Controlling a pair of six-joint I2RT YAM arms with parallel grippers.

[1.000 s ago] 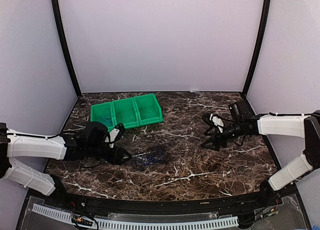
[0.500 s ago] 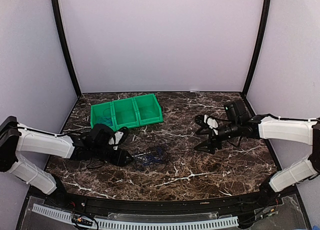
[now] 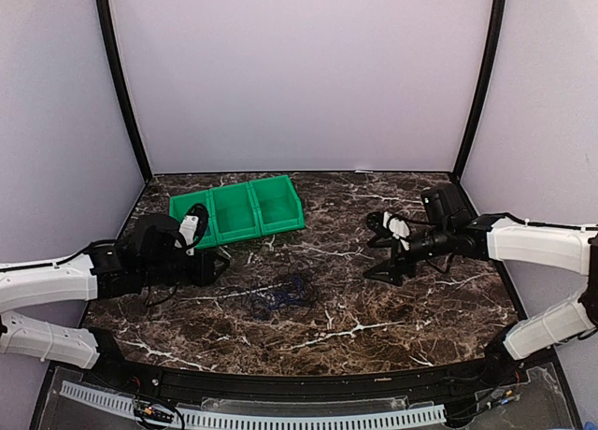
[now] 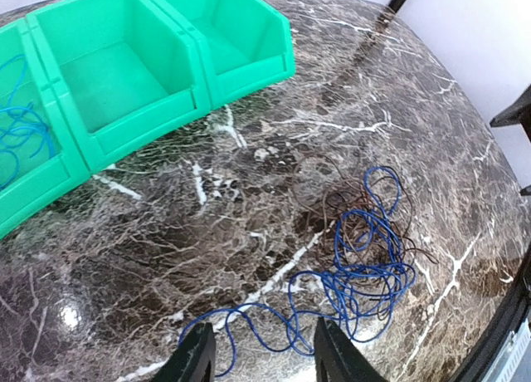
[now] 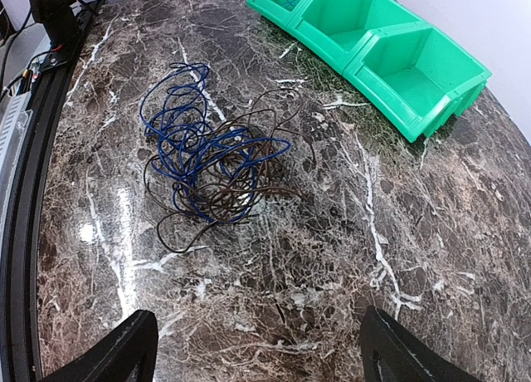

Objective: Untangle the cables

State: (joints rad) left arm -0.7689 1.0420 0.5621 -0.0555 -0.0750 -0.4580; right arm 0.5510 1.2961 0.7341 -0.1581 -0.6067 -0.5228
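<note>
The cables (image 3: 280, 295) lie as one tangled bunch on the marble table, between my two grippers. In the left wrist view the blue cable (image 4: 369, 270) loops over the thin black cable (image 4: 328, 201), and a blue tail runs toward my fingers. My left gripper (image 3: 215, 264) (image 4: 261, 361) is open and empty, left of the bunch and apart from it. The right wrist view shows the blue cable (image 5: 176, 120) and the black cable (image 5: 245, 178) intertwined. To the right of the bunch my right gripper (image 3: 374, 250) (image 5: 261, 357) hangs wide open, holding nothing.
A green three-compartment bin (image 3: 238, 208) (image 4: 124, 83) (image 5: 373, 37) stands behind the left gripper, with another blue cord (image 4: 17, 133) in its left compartment. The table's front rail (image 5: 21, 158) runs close to the bunch. White walls enclose the back and sides.
My left gripper has drawn back to the left, away from the bunch and toward the bin, and its jaws have narrowed a little. The right gripper shifted slightly left and opened wider.
</note>
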